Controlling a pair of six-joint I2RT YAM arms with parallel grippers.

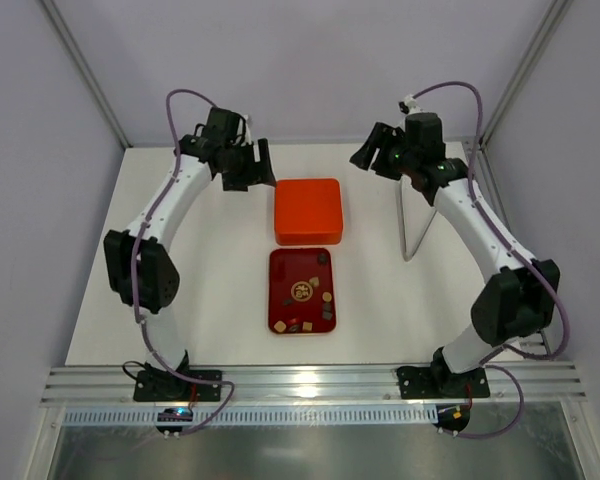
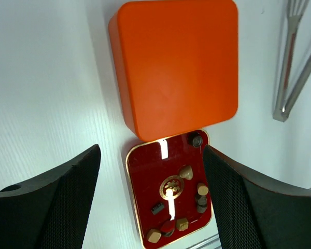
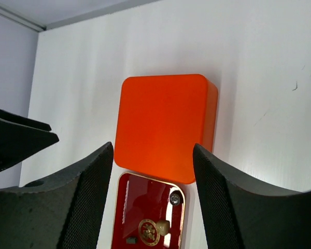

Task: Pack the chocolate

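White table (image 1: 210, 300), pale walls on three sides, aluminium rail along the near edge. Orange box (image 1: 308, 210) sits mid-table toward the far edge, lid on. Dark red tray (image 1: 283, 268) lies right against the box's near side, centred between the arms.

The chocolate (image 2: 201, 194) is all on the tray. Most pieces are along its right side and near edge, one dark round piece (image 2: 197, 140) is in the far-right corner, and one tan piece (image 2: 186, 171) is just beside the gold emblem (image 2: 171, 185) in the middle.

Left gripper (image 1: 250, 168) is up off the table near the far edge, left of the box. Jaws are spread wide, nothing between them.

Right gripper (image 1: 377, 158) is toward the far-right corner, also raised. Jaws are released and empty.

A pair of metal tongs lies right of the box, below the right arm. Neither gripper touches box, tray or chocolate.
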